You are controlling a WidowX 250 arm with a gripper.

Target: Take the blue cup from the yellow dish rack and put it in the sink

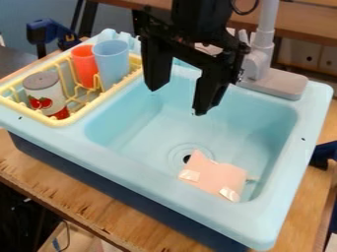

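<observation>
The black gripper (176,101) hangs over the back part of the light blue sink (138,129), its two fingers spread apart with nothing between them. A pink flat piece (214,176) with shiny patches on its lower corners lies on the basin floor, partly over the drain. It is below and slightly right of the gripper, well apart from it. Left of the gripper, a yellow rack (92,106) holds an orange-red cup (84,64), a light blue cup (112,61) and a can (45,92) with a grey top and a red picture.
A grey faucet (264,64) rises from the sink's back right edge, close beside the gripper. The sink unit stands on a wooden table (85,204). Blue clamps show at the upper left (49,32) and right edge (323,153).
</observation>
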